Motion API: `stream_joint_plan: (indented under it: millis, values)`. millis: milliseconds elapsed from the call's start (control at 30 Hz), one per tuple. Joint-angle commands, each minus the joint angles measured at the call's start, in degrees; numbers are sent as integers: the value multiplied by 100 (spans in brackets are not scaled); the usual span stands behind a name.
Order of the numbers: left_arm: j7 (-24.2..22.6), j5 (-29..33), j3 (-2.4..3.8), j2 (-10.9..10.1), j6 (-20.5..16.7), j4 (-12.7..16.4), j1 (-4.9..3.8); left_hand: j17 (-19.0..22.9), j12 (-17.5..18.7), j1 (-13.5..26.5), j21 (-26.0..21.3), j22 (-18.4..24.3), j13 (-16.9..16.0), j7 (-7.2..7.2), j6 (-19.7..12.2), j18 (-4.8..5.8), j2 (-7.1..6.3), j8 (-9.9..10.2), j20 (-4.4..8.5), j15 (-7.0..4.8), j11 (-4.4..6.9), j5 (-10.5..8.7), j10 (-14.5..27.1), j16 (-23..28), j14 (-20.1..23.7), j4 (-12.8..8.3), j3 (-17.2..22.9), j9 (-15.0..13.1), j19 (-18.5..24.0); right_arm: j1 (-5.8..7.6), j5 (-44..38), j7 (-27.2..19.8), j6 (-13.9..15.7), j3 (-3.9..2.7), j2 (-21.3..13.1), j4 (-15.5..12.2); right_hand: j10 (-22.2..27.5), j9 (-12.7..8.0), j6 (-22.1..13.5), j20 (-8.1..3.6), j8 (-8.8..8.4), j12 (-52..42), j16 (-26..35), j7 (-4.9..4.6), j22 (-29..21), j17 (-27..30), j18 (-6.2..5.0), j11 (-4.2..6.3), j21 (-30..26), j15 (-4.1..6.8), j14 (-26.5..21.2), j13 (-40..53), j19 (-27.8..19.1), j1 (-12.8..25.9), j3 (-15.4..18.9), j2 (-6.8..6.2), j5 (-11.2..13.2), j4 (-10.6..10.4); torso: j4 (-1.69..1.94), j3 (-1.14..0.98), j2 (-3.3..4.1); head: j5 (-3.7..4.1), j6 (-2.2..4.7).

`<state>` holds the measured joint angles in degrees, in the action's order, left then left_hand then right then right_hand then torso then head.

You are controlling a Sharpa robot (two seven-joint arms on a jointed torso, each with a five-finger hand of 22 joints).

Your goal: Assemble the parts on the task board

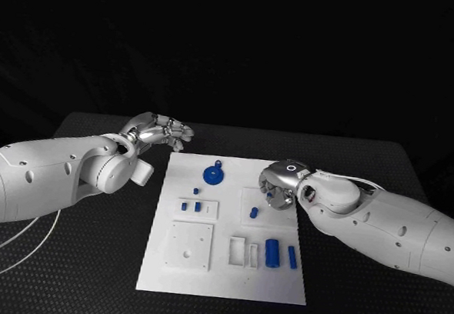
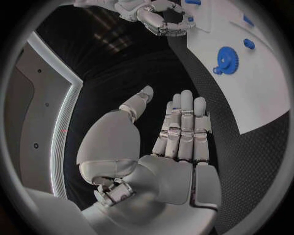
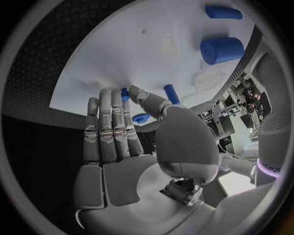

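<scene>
Over the far right part of the task board (image 1: pixel 223 281), my right hand (image 1: pixel 279 185) hovers with fingers spread, holding nothing. My left hand (image 1: pixel 161 132) waits off the board's far left corner above the counter (image 1: pixel 80 263), also spread and empty. Blue parts lie loose: a gear (image 1: pixel 214 175) at the far end, small pegs (image 1: pixel 191 206) mid-board, a cylinder (image 1: pixel 272 252) near right. Judgement: pick-up step, nothing grasped yet. Next move calls for lowering my right hand and pinching the small part beneath it.
</scene>
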<state>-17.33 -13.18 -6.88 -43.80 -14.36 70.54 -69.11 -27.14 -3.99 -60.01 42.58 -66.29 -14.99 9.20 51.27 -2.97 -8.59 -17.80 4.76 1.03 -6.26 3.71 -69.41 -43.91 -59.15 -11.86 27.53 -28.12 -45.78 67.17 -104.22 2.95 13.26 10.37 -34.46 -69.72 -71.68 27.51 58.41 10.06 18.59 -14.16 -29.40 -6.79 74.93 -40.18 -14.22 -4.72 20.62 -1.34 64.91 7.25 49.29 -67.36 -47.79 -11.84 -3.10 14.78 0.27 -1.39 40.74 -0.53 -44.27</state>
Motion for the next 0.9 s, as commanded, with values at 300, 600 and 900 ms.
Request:
stream_joint_plan:
  millis: [300,600,900]
  values:
    - [-7,40,5,2,84,17,-13,-23,-8,-11,-43,-14,9,-4,-55,-55,62,2,-13,-3,-5,28,32,47,-59,-49,-1,7,-44,-127,-138,145,-260,91,-125,-49,-278,70,244,-75,139,40,-152,98,98,-71,-78,140,81,92,228,156,269,-33,-252,110,27,-65,2,-4,3,17,-6]
    - [-11,40,5,-6,81,22,-13,-30,-9,-14,-45,-16,10,-4,-56,-56,66,1,-13,-4,-6,30,35,54,-66,-52,0,7,-48,-125,-95,164,-44,84,-215,-117,-329,122,277,-100,180,36,-177,121,101,-95,-78,163,98,112,259,201,316,-34,-304,97,33,-68,-4,-6,2,9,4]
    - [-11,40,5,-6,85,15,-13,-38,-8,-11,-48,-18,12,-2,-61,-55,66,2,-13,-4,-9,31,40,61,-71,-53,-3,8,-51,-122,-40,180,116,34,-260,-222,-351,156,282,-109,199,39,-190,128,103,-110,-78,172,107,120,272,228,340,-33,-333,73,33,-77,-7,-3,1,12,23]
